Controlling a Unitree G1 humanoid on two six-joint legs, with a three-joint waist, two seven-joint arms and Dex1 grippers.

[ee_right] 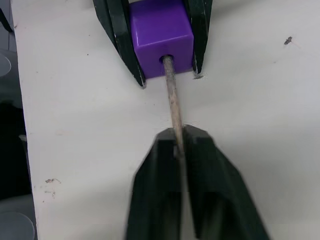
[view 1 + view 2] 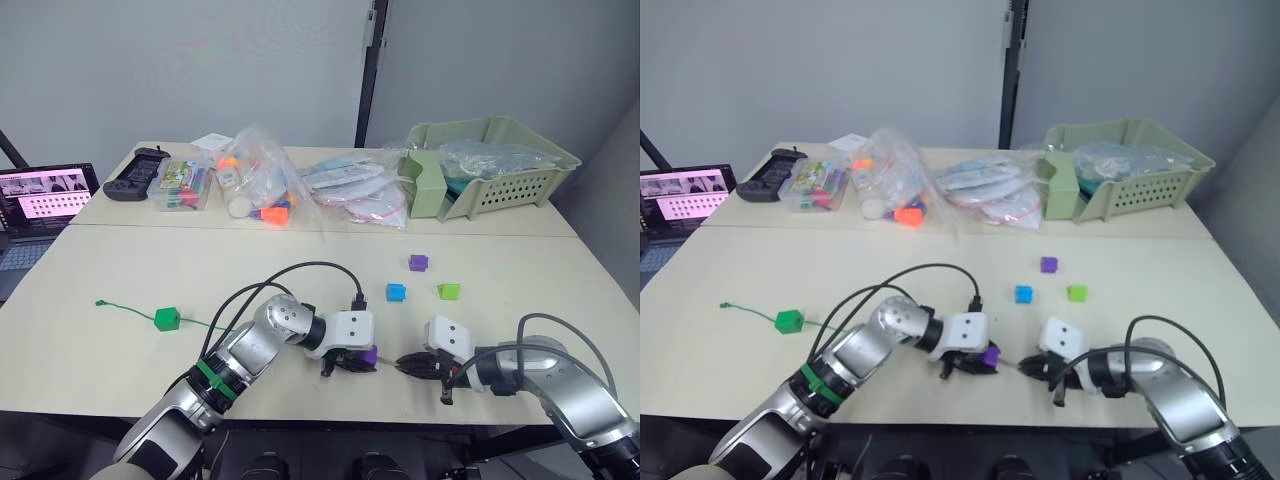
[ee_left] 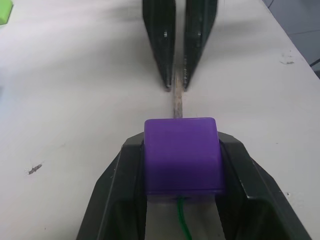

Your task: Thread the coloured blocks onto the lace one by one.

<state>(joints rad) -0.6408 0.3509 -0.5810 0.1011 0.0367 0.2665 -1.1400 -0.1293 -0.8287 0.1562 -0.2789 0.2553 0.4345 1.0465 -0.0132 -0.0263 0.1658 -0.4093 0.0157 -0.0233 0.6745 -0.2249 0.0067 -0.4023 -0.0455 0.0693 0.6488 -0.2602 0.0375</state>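
Left claw (image 3: 182,165) clamps purple block (image 3: 182,155); right claw (image 1: 179,137) pinches lace tip (image 1: 172,100).

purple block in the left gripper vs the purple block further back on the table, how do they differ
The held purple block is clamped in the left gripper; the far purple block lies loose on the table, untouched.
The held one has the lace's stiff tip coming out of its hole, pinched by the right gripper; the far one has no lace in it.
The held one sits near the table's front edge, the far one beyond the blue block.
Both look alike in colour and shape.

Bare table (image 2: 120,270) between blocks (image 2: 418,263) and clutter (image 2: 260,185).
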